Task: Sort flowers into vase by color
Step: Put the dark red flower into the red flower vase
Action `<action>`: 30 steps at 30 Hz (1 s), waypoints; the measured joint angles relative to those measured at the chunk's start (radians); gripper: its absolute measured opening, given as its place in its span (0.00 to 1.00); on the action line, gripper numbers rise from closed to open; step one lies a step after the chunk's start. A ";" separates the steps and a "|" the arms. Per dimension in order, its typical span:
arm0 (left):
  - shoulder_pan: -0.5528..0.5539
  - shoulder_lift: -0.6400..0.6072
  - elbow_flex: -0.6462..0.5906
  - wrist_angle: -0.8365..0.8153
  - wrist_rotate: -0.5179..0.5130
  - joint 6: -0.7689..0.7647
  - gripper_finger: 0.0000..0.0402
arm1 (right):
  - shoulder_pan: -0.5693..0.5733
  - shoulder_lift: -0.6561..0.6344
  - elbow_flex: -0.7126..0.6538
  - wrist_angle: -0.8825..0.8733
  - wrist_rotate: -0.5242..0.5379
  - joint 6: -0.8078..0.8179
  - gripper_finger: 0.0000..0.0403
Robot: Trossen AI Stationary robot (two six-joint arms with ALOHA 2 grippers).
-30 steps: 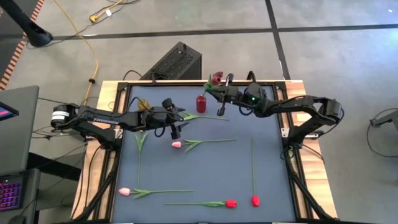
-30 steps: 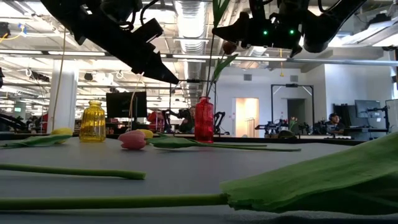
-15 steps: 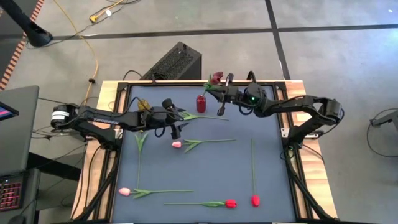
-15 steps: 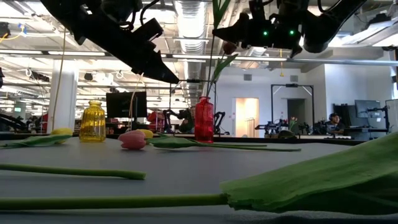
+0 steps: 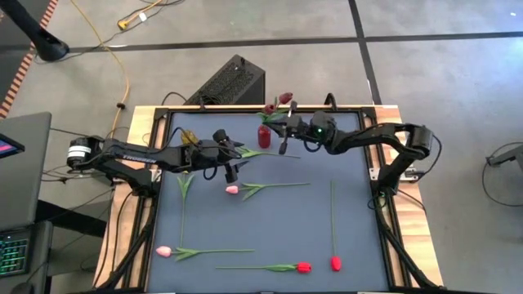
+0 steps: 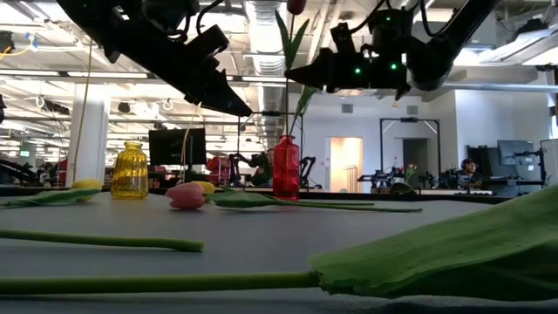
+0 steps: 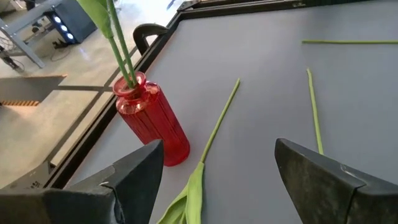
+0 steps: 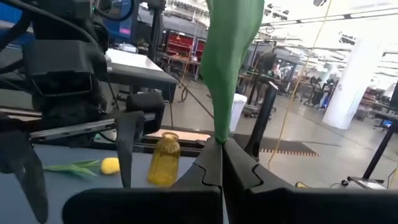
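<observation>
Pinching a maroon tulip [image 5: 283,99] by its stem above the red vase [image 5: 263,135], the right gripper [image 5: 283,140] has the stem in place and next needs to release it, while the left gripper [image 5: 231,172] waits wide open beside the vase.

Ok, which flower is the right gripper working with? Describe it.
Find the red vase at the table's far edge. The maroon tulip rises from it, pinched by the right gripper. It and one other stand upright; the others lie flat.

No text, label, brand, number or sign can be read in any view.
</observation>
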 joint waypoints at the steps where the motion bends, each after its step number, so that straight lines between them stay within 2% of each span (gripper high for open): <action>1: 0.000 0.000 0.000 -0.004 0.000 -0.004 0.73 | -0.004 0.005 0.004 0.001 0.000 0.000 0.05; 8: -0.002 0.000 0.000 -0.017 0.000 -0.005 0.73 | -0.011 0.003 0.008 -0.001 0.000 0.005 0.05; 16: -0.002 0.000 0.000 -0.014 -0.001 0.003 0.73 | -0.010 0.002 0.008 -0.026 0.000 0.005 0.14; 23: -0.002 0.000 0.000 -0.013 -0.001 0.011 0.73 | -0.009 0.002 0.008 -0.054 0.000 0.005 0.17; 30: -0.002 0.000 0.000 -0.019 -0.002 0.011 0.73 | -0.011 -0.002 0.010 -0.094 0.001 0.020 0.28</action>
